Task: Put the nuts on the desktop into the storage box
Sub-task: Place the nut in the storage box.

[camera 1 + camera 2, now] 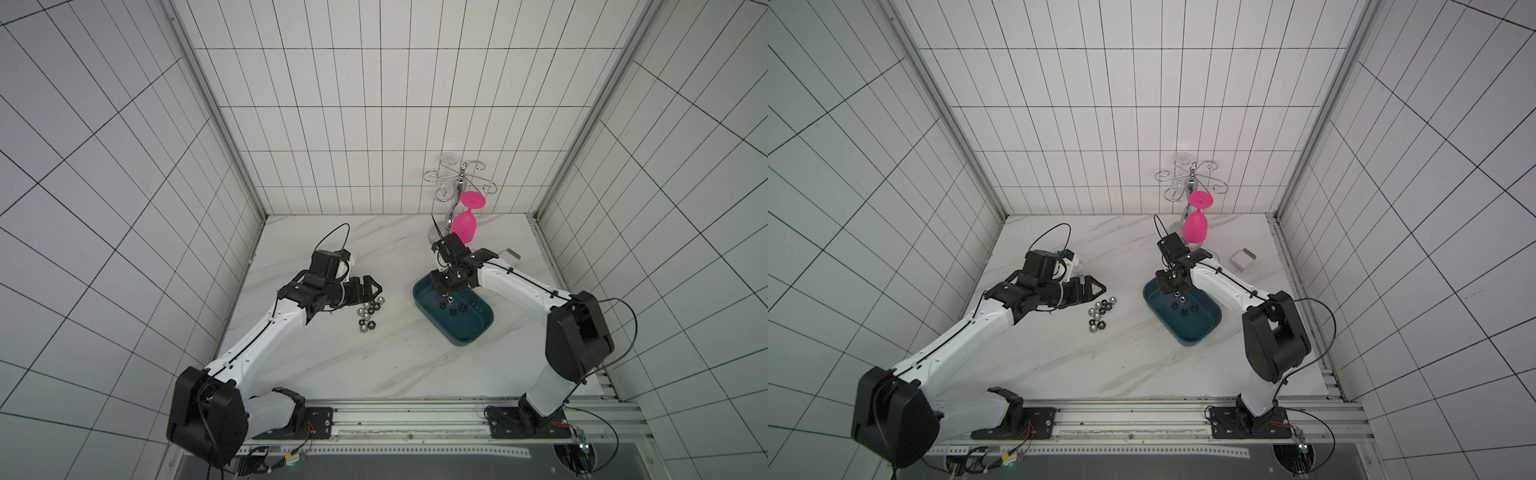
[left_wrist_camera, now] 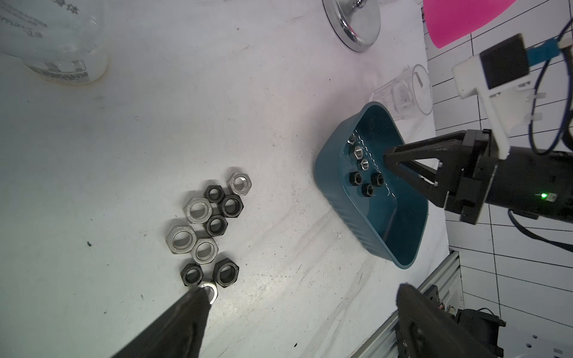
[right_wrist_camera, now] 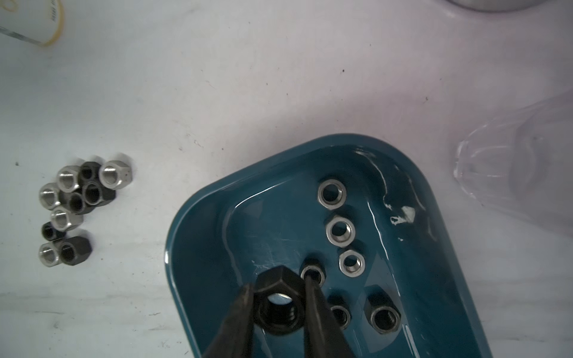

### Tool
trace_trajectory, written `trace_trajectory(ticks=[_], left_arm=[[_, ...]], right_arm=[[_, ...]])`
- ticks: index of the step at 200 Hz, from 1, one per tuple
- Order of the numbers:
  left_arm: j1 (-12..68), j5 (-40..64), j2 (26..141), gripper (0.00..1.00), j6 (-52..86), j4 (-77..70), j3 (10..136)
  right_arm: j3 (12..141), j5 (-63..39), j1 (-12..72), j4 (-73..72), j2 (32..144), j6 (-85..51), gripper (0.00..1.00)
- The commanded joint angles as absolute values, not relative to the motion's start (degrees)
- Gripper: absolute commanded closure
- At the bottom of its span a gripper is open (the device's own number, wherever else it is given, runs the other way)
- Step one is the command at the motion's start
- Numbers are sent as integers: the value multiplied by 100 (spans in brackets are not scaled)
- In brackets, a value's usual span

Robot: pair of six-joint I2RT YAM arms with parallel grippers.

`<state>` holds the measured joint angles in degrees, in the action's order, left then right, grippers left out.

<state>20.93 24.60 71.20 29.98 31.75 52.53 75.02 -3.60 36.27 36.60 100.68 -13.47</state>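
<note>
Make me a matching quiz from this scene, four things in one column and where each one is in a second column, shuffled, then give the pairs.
1 gripped black nut
2 loose nuts
3 pink goblet
4 small white box

A upside down at the metal rack
B clustered on the desktop by the left gripper
C pinched in the right gripper over the storage box
D alone on the desktop beyond the right arm

Pairs: 1-C, 2-B, 3-A, 4-D.

Part hidden: silver hexagonal metal nut (image 2: 212, 290) under left gripper (image 2: 302, 292) tip | black hexagonal metal nut (image 3: 273, 280), flanks covered by right gripper (image 3: 279, 296)
</note>
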Motion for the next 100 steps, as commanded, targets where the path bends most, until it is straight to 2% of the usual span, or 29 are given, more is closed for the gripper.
trace_trajectory(ticks=[1,60,100], left_arm=[[2118,2303,7154,2,3046,3035,5448],[2127,2045,7150,2,2831,3431,5717],[2126,1996,7087,2,2696,3619,5802]], right_arm=[[7598,-427,3526,3628,10386,-1174,81],[7832,-521,3498,3519,10941,-1047,75],[8031,-471,3498,3612,11025,-1018,63]])
